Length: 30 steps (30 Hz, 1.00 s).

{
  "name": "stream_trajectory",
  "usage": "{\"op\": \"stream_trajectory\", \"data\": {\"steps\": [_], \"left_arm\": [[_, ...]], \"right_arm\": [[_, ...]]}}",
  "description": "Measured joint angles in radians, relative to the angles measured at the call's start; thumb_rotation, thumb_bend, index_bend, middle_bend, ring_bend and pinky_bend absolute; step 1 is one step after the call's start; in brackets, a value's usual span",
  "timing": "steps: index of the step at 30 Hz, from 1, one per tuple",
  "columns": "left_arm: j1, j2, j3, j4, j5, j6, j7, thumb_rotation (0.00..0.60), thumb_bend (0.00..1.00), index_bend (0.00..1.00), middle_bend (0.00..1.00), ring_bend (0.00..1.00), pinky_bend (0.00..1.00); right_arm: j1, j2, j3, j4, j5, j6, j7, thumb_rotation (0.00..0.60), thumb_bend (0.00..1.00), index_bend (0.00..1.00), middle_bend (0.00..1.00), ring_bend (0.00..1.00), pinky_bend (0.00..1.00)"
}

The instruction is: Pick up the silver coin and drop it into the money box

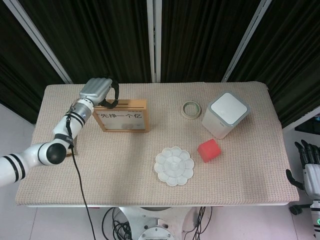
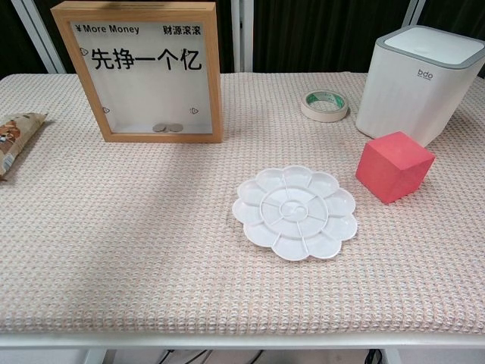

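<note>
The money box point(image 1: 124, 116) is a wooden frame with a clear front, standing upright at the back left of the table; it also fills the chest view's upper left point(image 2: 140, 72). Two silver coins point(image 2: 167, 128) lie inside at its bottom. My left hand point(image 1: 97, 89) hovers over the box's top left corner, its fingers curled down and pinched at the slot's point(image 1: 122, 104) left end. The coin between them is too small to make out. My right hand point(image 1: 309, 170) hangs off the table's right edge, fingers apart, holding nothing.
A tape roll point(image 1: 191, 109) and a white bin point(image 1: 225, 115) stand at the back right. A red cube point(image 1: 209, 150) and a white flower-shaped palette point(image 1: 173, 166) lie mid-table. A patterned pouch point(image 2: 15, 136) lies at the left edge.
</note>
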<state>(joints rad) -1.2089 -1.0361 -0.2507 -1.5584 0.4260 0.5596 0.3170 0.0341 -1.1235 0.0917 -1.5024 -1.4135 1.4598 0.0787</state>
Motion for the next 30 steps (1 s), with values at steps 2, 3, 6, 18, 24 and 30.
{"op": "stream_trajectory", "data": {"steps": [2,3,6,18,24,30], "left_arm": [[-0.006,-0.008,0.012,0.013,0.007,-0.005,-0.008,0.6,0.4,0.63,0.23,0.08,0.14],[-0.008,-0.012,0.018,0.018,0.009,-0.008,-0.011,0.6,0.4,0.63,0.23,0.08,0.14],[-0.016,-0.023,0.028,0.032,0.02,-0.012,-0.025,0.6,0.4,0.63,0.23,0.08,0.14],[-0.041,-0.056,0.067,0.075,0.051,-0.03,-0.071,0.6,0.4,0.63,0.23,0.08,0.13],[-0.05,-0.072,0.082,0.099,0.056,-0.032,-0.09,0.6,0.4,0.63,0.23,0.08,0.13],[-0.058,-0.068,0.095,0.105,0.044,-0.034,-0.107,0.6,0.4,0.63,0.23,0.08,0.13]], "right_arm": [[0.0,0.0,0.0,0.002,0.001,-0.001,-0.001,0.6,0.3,0.0,0.0,0.0,0.0],[0.001,0.0,0.0,0.002,0.002,-0.002,0.0,0.6,0.3,0.0,0.0,0.0,0.0],[0.001,0.002,0.002,0.002,0.006,-0.006,0.002,0.6,0.3,0.0,0.0,0.0,0.0],[0.003,0.009,0.007,-0.003,0.009,-0.004,0.001,0.6,0.3,0.0,0.0,0.0,0.0],[0.002,0.01,0.008,0.0,0.009,-0.003,0.004,0.6,0.3,0.0,0.0,0.0,0.0],[-0.001,0.015,0.011,0.003,0.016,-0.001,0.009,0.6,0.3,0.0,0.0,0.0,0.0]]}}
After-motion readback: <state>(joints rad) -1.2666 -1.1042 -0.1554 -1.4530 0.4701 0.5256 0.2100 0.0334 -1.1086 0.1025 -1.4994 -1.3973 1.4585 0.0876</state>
